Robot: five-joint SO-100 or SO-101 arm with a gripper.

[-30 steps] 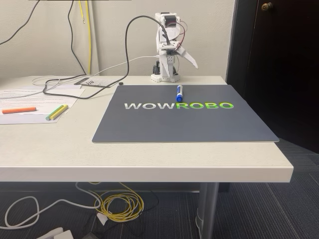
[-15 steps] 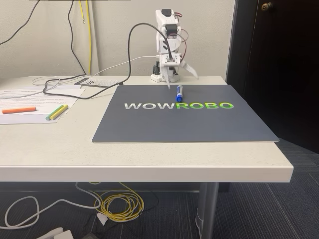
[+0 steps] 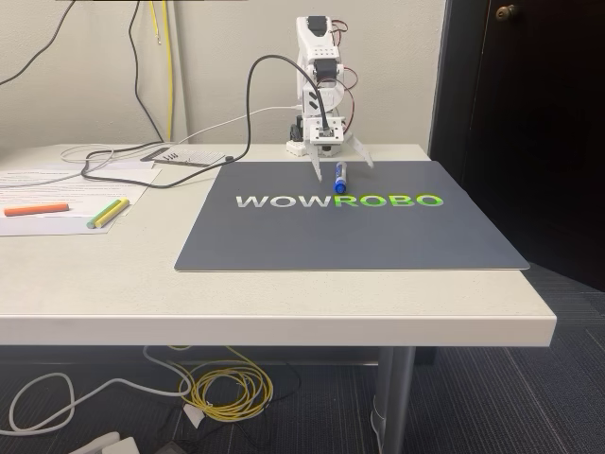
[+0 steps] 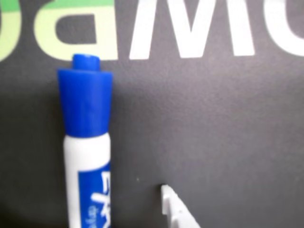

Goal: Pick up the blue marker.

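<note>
The blue marker [image 3: 339,177] lies flat on the dark grey mat [image 3: 350,236], near its far edge and just above the "ROBO" lettering. It has a white barrel, a blue label and a blue cap. My white gripper [image 3: 344,171] is down at the mat, open, with one finger on each side of the marker's far end and neither touching it. In the wrist view the marker [image 4: 86,142] runs up the left side with its cap toward the lettering. One white fingertip [image 4: 173,211] rests low on the mat [image 4: 213,118], to the right of the barrel.
An orange pen [image 3: 36,209] and a yellow and a green pen [image 3: 108,214] lie on papers at the table's left. Black and white cables [image 3: 142,161] trail across the back left. The table's right edge drops off beside a dark door [image 3: 520,113].
The arm has unfolded from its raised pose and tipped forward. The gripper has come down to the mat and now straddles the marker. The marker has not moved.
</note>
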